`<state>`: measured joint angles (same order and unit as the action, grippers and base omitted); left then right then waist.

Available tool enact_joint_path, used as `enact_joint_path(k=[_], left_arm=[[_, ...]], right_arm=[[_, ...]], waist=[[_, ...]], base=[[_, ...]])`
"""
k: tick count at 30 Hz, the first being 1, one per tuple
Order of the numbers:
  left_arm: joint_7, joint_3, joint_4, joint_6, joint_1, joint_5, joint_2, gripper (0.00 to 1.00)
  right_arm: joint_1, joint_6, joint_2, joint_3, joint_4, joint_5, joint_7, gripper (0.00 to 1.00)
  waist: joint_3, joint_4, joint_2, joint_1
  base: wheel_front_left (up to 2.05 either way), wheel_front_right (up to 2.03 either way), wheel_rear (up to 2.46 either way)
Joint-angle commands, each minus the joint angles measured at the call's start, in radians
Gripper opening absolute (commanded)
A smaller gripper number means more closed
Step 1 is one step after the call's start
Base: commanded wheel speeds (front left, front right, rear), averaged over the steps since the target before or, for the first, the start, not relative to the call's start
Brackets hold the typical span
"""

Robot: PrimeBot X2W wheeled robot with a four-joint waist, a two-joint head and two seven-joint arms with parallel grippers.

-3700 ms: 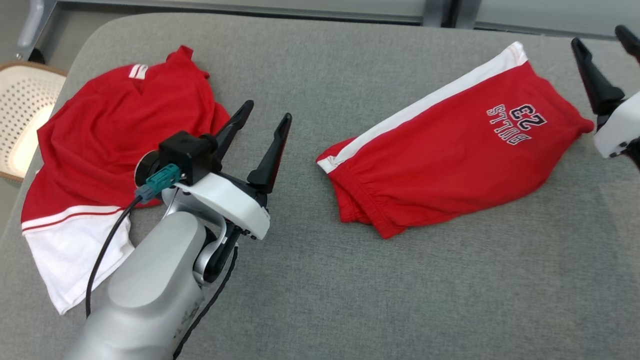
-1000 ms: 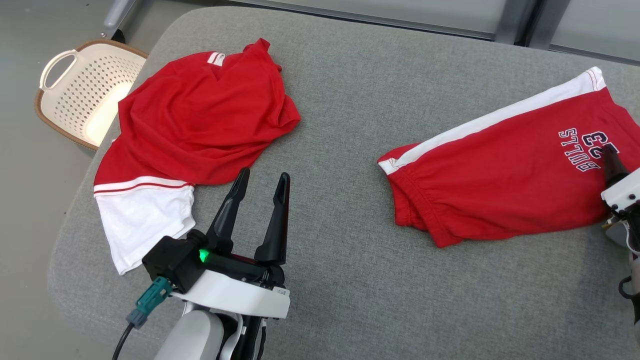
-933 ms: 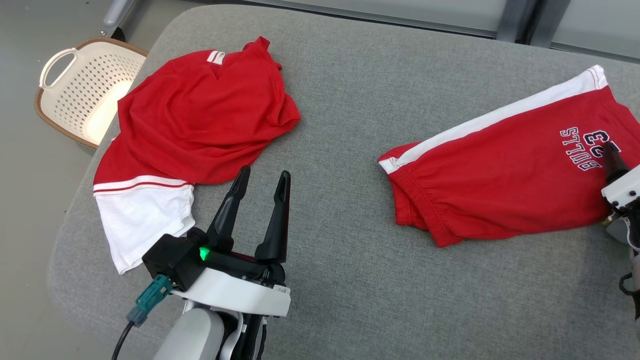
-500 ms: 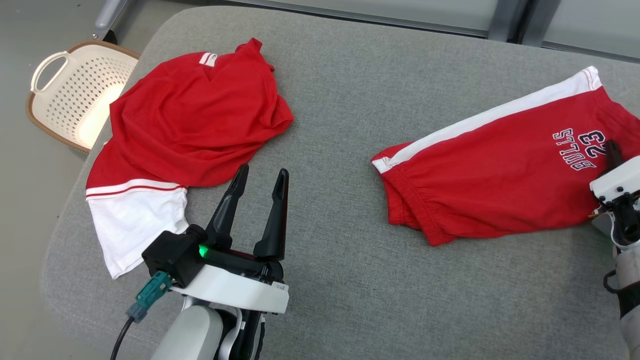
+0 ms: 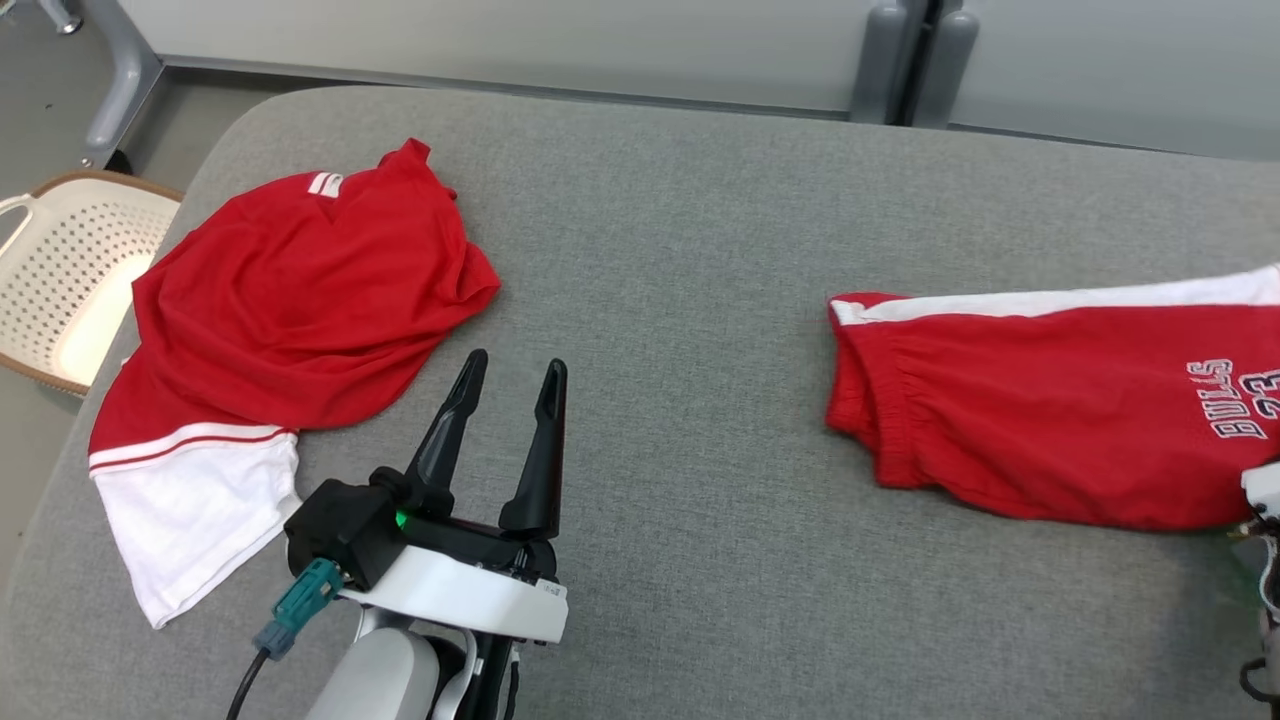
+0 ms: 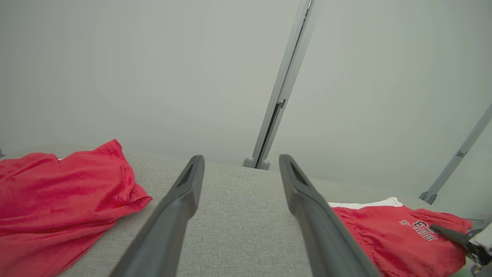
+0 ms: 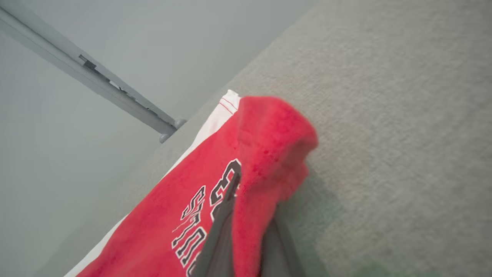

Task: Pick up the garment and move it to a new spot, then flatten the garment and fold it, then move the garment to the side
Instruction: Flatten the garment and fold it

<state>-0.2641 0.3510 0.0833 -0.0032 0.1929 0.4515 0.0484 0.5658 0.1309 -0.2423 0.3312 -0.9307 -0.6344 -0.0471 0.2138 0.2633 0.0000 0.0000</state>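
A red-and-white shirt point(image 5: 300, 290) is seen just left of the left gripper point(image 5: 515, 362), whose jaws are held apart over the bare cushion point(image 5: 700, 250). Well to their right, the red shorts point(image 5: 1050, 420) have just been clamped at the printed end between the jaws of the right gripper point(image 7: 250, 215), so the fold is judged ready to begin.

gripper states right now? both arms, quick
Left gripper: open, empty.
Right gripper: shut on the shorts.
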Motion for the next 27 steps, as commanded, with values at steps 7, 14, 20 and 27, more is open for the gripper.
enact_joint_path(k=[7, 14, 20, 27], left_arm=[[0.0, -0.018, 0.007, -0.002, -0.021, -0.013, 0.004, 1.0], [0.0, -0.015, 0.015, -0.006, -0.023, -0.019, 0.004, 1.0], [0.0, -0.012, 0.023, 0.001, -0.033, -0.032, 0.004, 1.0], [0.0, -0.015, 0.024, 0.003, -0.044, -0.035, 0.004, 1.0]], right_arm=[[-0.095, 0.0, -0.018, 0.021, 0.046, -0.035, -0.028, 0.0], [-0.083, 0.0, 0.016, -0.022, 0.104, -0.053, -0.037, 0.0], [-0.13, 0.0, 0.047, -0.163, 0.245, -0.109, -0.045, 0.0], [-0.217, 0.0, 0.03, -0.376, 0.435, -0.22, -0.045, 0.0]], waist=[[-0.039, -0.045, 0.0, 0.0], [-0.052, -0.051, 0.0, 0.0], [-0.079, -0.047, 0.0, 0.0], [-0.101, -0.027, 0.0, 0.0]], base=[[0.0, 0.0, 0.0], [0.0, 0.0, 0.0], [0.0, 0.0, 0.0], [0.0, 0.0, 0.0]])
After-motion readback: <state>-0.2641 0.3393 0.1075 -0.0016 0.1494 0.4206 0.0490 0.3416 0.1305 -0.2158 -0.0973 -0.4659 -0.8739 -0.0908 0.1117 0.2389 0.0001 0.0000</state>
